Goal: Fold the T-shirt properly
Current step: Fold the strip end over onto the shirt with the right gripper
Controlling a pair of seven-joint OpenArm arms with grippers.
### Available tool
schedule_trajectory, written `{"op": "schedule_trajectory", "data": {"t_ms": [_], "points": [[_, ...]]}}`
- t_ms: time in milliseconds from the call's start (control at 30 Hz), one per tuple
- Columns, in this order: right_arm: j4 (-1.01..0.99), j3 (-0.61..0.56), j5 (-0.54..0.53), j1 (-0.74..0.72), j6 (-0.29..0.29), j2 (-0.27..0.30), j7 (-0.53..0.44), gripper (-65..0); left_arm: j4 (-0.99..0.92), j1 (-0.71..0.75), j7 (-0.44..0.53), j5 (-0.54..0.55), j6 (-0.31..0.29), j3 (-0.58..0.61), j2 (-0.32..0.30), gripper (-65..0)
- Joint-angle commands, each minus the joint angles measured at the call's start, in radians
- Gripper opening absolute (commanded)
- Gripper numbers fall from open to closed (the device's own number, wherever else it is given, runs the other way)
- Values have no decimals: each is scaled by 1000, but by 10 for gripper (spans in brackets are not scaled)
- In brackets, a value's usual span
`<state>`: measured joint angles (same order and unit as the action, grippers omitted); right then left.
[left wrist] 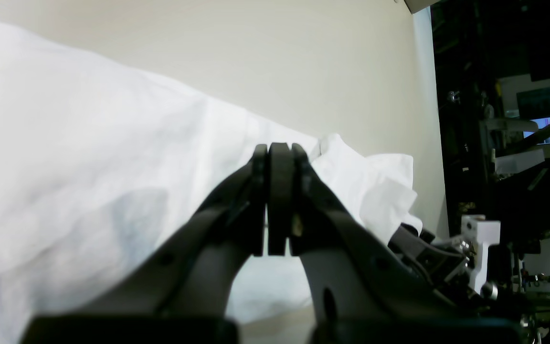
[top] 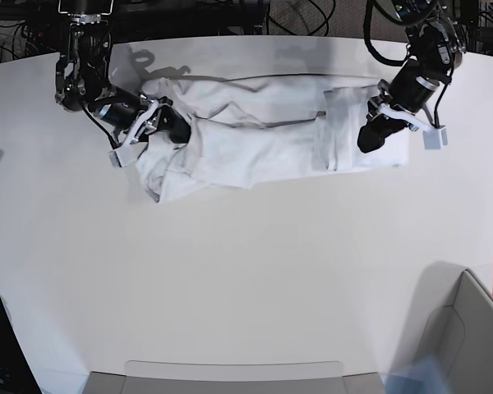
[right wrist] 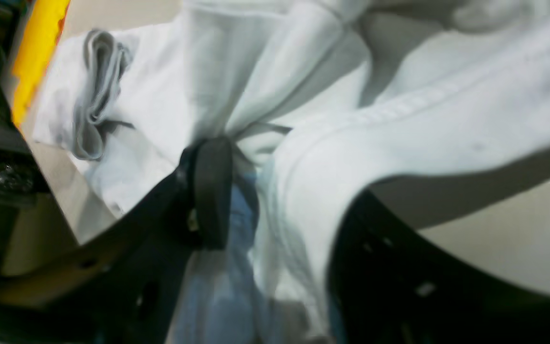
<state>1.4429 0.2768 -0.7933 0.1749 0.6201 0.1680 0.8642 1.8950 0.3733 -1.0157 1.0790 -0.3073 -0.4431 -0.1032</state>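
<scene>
T-shirt (top: 263,139) lengthwise left-to-right across tabletop (top: 246,279)

A smooth off-white counter (top: 255,271) carries the scene. A white T-shirt (top: 263,144) lies directly on it near the far edge, stretched sideways in a long, wrinkled band, bunched at its left end and folded at its right.

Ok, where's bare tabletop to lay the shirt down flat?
The tabletop is bare between the T-shirt and the near edge. It is crowded along the far edge: shirt, left gripper shut, right gripper part open at the cloth.
</scene>
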Motion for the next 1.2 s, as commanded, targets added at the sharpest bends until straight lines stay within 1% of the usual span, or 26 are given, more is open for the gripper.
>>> {"op": "schedule_trajectory", "data": {"t_ms": [0, 67, 133, 167, 200, 233, 267, 367, 400, 433, 467, 567, 667, 733, 833, 900, 933, 1033, 1067, 1167], "points": [[19, -17, 16, -28, 8, 0, -17, -427, 16, 8, 13, 28, -10, 0, -8, -650], [12, -37, 119, -62, 8, -28, -17, -438, 16, 13, 13, 28, -10, 0, -8, -650], [-3, -41, 257, -99, 8, -69, -17, -483, 16, 14, 13, 28, -10, 0, -8, -650], [-12, -41, 320, -117, 8, -89, -17, -514, 16, 14, 13, 28, -10, 0, -8, -650], [-27, -41, 392, -140, 8, -109, -17, -560, 16, 14, 13, 28, -10, 0, -8, -650], [-43, -41, 447, -162, 8, -124, -17, -612, 16, 14, 13, 28, -10, 0, -8, -650], [-54, -41, 486, -176, 7, -134, -18, -650, 16, 14, 13, 28, -10, 0, -8, -650], [-84, -41, 538, -208, 7, -137, -43, -650, 16, 14, 13, 28, -10, 0, -8, -650], [-93, -38, 550, -219, 7, -134, -44, -650, 16, 16, 13, 28, -10, 0, -8, -650], [-100, -35, 565, -228, 4, -118, -43, -650, 16, 19, 13, 28, -10, 0, -8, -650], [-101, -35, 576, -229, -15, -97, -46, -650, 16, 28, 13, 28, -10, -3, -10, -650], [-100, -35, 573, -226, -111, -26, -67, -650, 16, 37, 13, 26, -10, -6, -10, -650], [-100, -27, 573, -223, -168, 52, -87, -650, 16, 42, 13, 25, -10, -6, -10, -650], [-93, 28, 573, -219, -177, 86, -87, -650, 16, 42, 13, 25, -10, -4, -10, -650], [-90, 138, 582, -223, -180, 112, -87, -650, 16, 53, 13, 25, -10, -6, -10, -650], [-72, 177, 584, -223, -182, 143, -87, -650, 16, 57, 13, 23, -10, -6, -10, -650], [-46, 178, 595, -220, -182, 155, -87, -650, 16, 63, 13, 23, -10, -6, -10, -650], [75, 174, 681, -217, -216, 155, -79, -650, 16, 79, 13, 23, -10, -7, -10, -650], [129, 160, 725, -216, -223, 143, -75, -650, 16, 82, 13, 23, -10, -7, -10, -650], [278, 72, 860, -225, -225, 103, 7, -650, 16, 85, 13, 23, -10, -7, -10, -650]]}}
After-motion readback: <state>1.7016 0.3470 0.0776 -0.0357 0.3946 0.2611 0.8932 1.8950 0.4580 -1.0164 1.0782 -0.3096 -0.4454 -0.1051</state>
